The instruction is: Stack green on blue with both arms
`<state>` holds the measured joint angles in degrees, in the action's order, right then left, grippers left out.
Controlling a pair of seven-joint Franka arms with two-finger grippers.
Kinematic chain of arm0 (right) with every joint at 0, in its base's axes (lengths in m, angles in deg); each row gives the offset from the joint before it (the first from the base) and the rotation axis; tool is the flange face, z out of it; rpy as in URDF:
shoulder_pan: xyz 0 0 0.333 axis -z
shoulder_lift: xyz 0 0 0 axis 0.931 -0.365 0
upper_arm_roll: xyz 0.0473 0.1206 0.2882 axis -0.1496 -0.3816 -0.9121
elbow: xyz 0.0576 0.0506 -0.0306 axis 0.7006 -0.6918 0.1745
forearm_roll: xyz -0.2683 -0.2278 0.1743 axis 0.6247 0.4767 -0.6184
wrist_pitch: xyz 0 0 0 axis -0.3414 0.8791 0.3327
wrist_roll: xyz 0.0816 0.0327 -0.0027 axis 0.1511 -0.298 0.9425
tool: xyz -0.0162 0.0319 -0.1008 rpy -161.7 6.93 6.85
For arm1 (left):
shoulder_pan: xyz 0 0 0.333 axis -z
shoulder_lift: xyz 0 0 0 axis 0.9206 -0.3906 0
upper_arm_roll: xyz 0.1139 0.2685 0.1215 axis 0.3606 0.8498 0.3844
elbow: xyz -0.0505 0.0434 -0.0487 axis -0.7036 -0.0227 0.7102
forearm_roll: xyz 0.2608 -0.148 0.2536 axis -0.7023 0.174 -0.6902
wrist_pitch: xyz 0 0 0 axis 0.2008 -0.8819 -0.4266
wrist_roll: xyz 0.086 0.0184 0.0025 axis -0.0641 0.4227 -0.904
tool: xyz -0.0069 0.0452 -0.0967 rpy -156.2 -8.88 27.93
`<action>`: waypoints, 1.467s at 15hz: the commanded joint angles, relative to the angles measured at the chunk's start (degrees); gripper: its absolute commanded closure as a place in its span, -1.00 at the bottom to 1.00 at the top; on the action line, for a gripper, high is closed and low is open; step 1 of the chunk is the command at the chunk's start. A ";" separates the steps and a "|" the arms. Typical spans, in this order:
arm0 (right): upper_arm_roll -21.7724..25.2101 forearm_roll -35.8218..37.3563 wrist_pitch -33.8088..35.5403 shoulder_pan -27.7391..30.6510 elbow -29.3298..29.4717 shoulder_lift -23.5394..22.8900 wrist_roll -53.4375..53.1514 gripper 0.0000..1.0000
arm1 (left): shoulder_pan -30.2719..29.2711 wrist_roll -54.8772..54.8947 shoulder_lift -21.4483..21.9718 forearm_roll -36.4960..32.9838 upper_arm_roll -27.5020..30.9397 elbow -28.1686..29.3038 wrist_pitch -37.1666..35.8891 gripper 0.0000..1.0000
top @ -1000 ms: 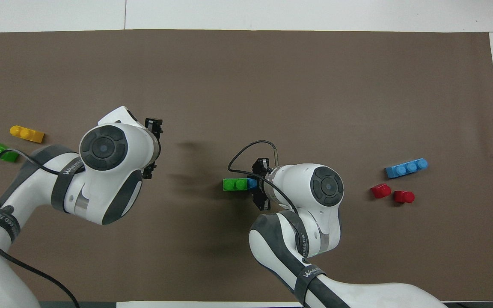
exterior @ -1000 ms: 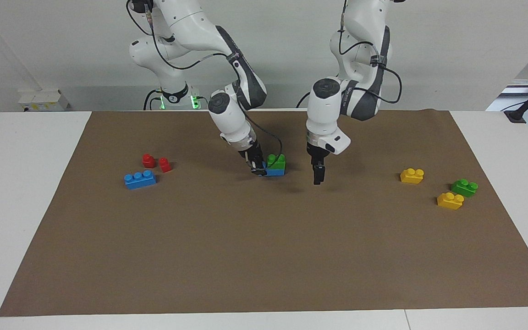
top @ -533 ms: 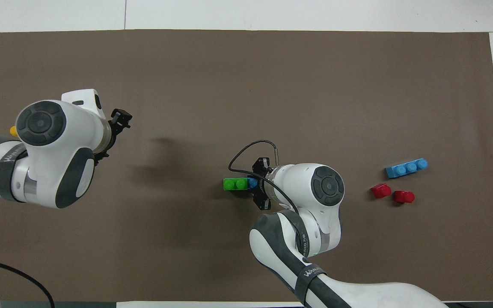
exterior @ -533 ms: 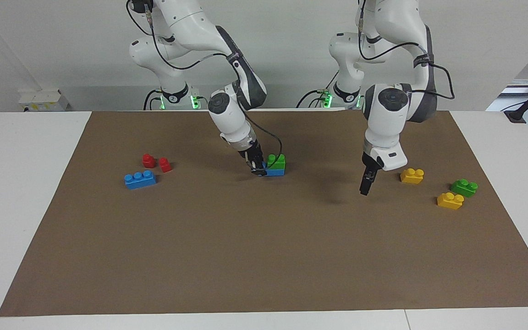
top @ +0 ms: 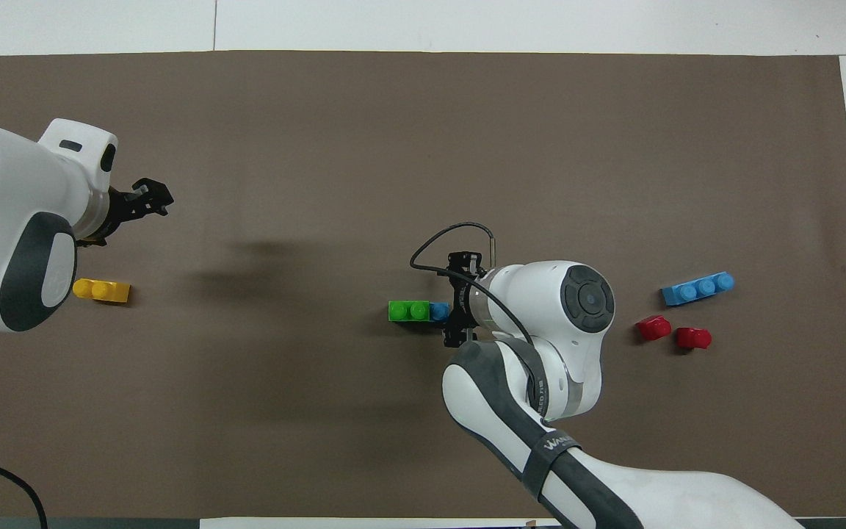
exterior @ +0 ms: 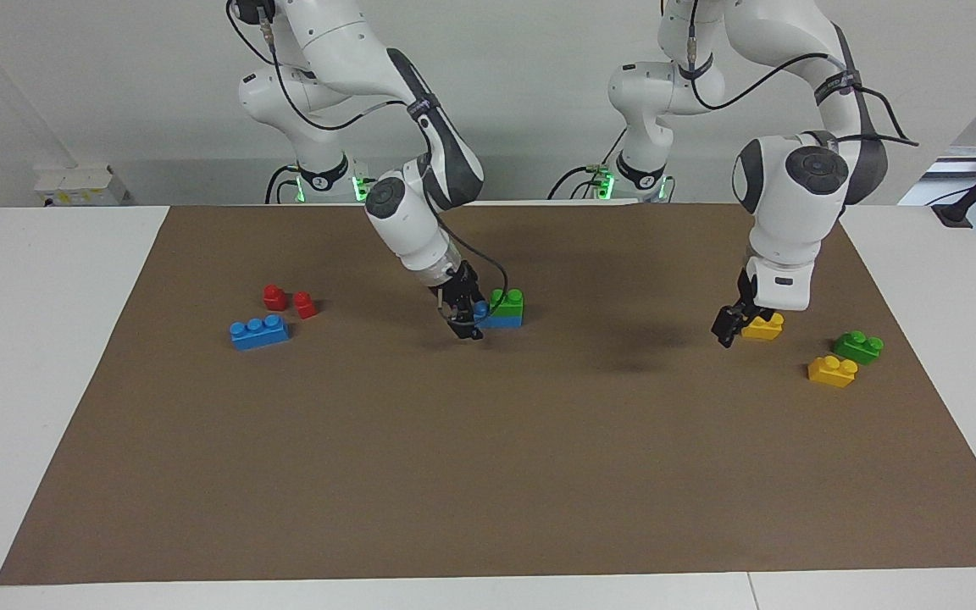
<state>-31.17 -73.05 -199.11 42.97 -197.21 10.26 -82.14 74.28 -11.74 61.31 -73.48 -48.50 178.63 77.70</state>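
The small bright green two-stud plastic brick (exterior: 508,298) sits on the elongated blue plastic brick (exterior: 501,318) at mat centre. The right gripper (exterior: 464,320), at the stack's 9 o'clock in the facing view, stands apparently open, holding nothing. Withdraw it straight, without nudging the stack. The left gripper (exterior: 727,324) hangs open and empty over the mat beside a yellow two-stud brick (exterior: 763,326).

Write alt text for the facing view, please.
A green brick sits on a blue brick mid-mat, the right gripper beside them. The left gripper hangs open by a yellow brick, near another green brick.
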 commanded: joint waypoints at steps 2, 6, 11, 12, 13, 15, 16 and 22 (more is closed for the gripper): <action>-0.27 -1.39 8.09 7.50 0.51 2.50 9.77 -0.91 | -3.14 15.11 -0.16 4.34 -0.65 -5.70 -6.36 -1.00; -0.10 -1.04 14.94 15.32 0.33 3.65 22.95 -0.92 | -3.41 19.54 -0.16 6.20 -0.74 -11.85 -13.74 -1.00; 0.17 7.37 22.06 23.85 1.82 5.58 35.45 -0.93 | -3.06 23.75 0.55 7.51 -1.00 -18.00 -24.02 -1.00; 0.17 9.92 24.60 25.08 3.48 5.85 36.51 -0.93 | -3.06 24.63 0.55 8.13 -1.00 -18.97 -25.52 -1.00; 0.17 13.34 27.76 26.05 5.41 6.29 37.56 -0.93 | -3.06 24.98 0.55 8.22 -1.00 -19.77 -27.01 -1.00; 0.17 19.67 34.17 28.16 9.28 7.43 40.72 -0.93 | -2.88 25.16 0.72 8.22 -1.00 -20.13 -28.43 -1.00; 0.08 21.70 36.73 29.21 10.60 8.22 44.22 -0.93 | -2.88 25.51 0.72 8.22 -1.00 -20.21 -28.96 -1.00; 0.17 30.95 41.41 30.80 13.78 14.02 63.75 -0.93 | -2.79 27.98 1.60 8.05 -1.26 -19.95 -29.49 -1.00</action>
<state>-30.35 -44.58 -158.84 73.07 -183.86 22.27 -23.53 71.46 15.17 62.40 -65.89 -49.80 159.28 49.40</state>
